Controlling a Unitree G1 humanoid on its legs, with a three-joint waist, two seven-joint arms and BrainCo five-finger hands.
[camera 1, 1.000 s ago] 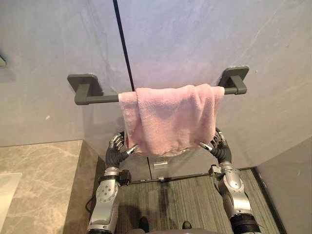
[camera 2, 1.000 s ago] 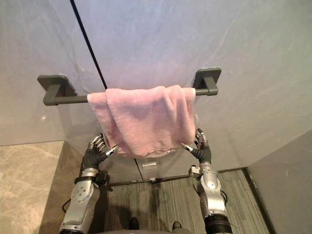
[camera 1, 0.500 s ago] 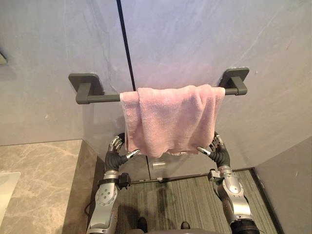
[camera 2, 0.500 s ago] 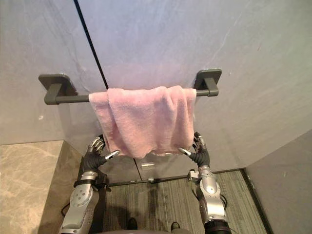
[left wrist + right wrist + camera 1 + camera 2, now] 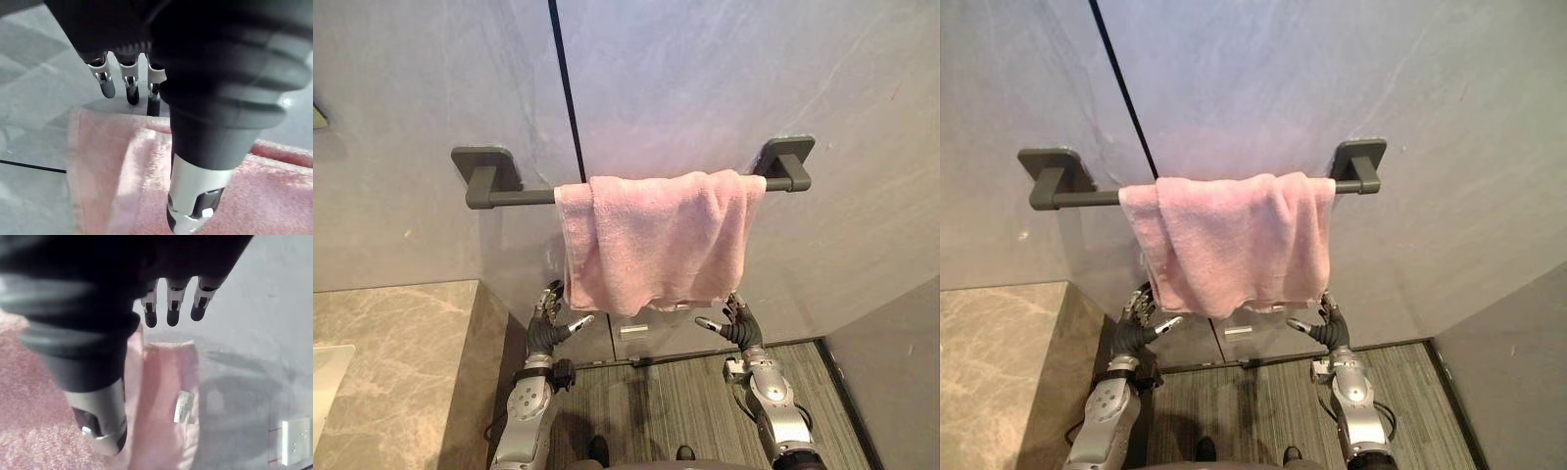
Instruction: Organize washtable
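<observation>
A pink towel (image 5: 651, 240) hangs draped over a dark grey towel bar (image 5: 509, 197) at the centre of the frame, against a grey wall (image 5: 705, 78). It sits toward the bar's right end, just short of the right bracket, and the bar's left stretch is bare. The terry cloth falls in soft overlapping folds, and its lower hem is uneven. The right wrist view shows a small white label (image 5: 183, 407) on the cloth.

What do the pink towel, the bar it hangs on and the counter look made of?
Pink towel: likely terry cotton, from its fuzzy pile and limp folds. Towel bar: matte dark-grey metal or plastic; smooth, no shine. Countertop: beige stone, perhaps marble, going by its veins.
</observation>
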